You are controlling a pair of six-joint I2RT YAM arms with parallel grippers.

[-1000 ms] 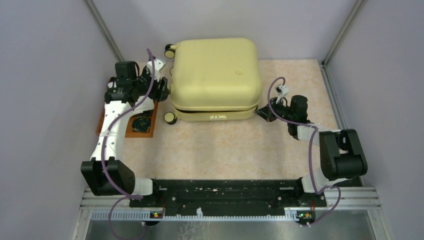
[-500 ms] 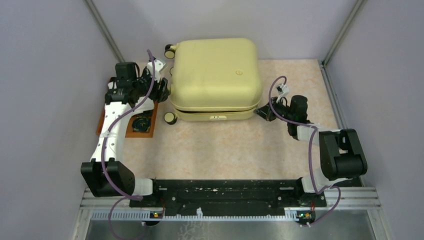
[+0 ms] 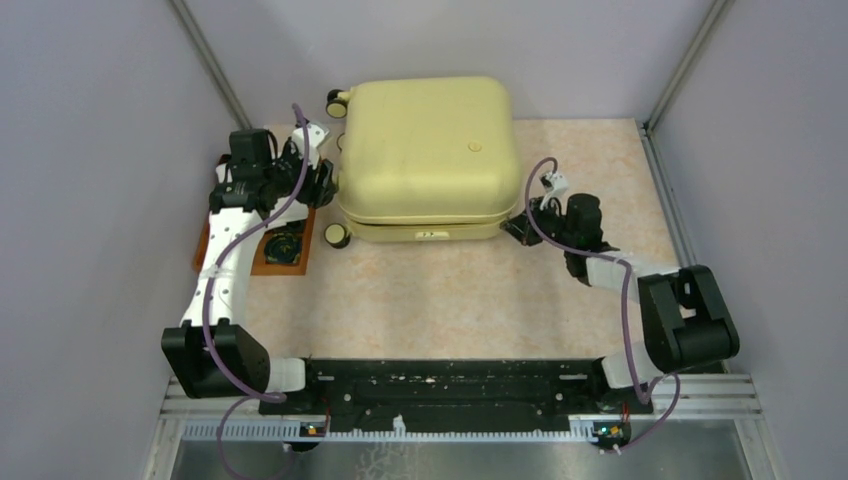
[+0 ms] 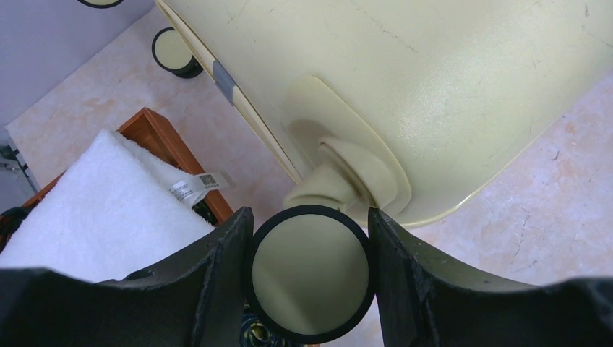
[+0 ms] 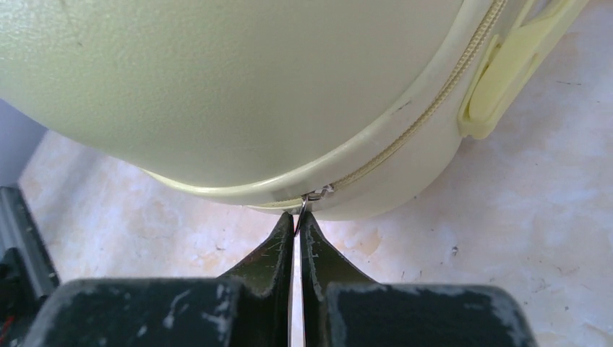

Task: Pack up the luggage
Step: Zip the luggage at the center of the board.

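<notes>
The luggage (image 3: pixel 428 150) is a pale yellow hard-shell suitcase lying shut on the table at the back middle. My left gripper (image 3: pixel 325 185) is at its left side, shut on one of its black-and-cream wheels (image 4: pixel 309 273), which fills the gap between the fingers. My right gripper (image 3: pixel 516 226) is at the suitcase's front right corner, shut on the thin metal zipper pull (image 5: pixel 302 206) where the zipper (image 5: pixel 426 108) ends. The suitcase shell also fills the right wrist view (image 5: pixel 217 79).
A brown wooden tray (image 3: pixel 262 262) lies left of the suitcase, with a white towel (image 4: pixel 101 210) and a dark patterned item (image 3: pixel 283 244) on it. Grey walls stand close on both sides. Another wheel (image 3: pixel 336 235) sticks out at the front left corner.
The right gripper has moved left along the suitcase's front right corner with the zipper pull. The suitcase has shifted slightly left. The left gripper stays on the wheel.
</notes>
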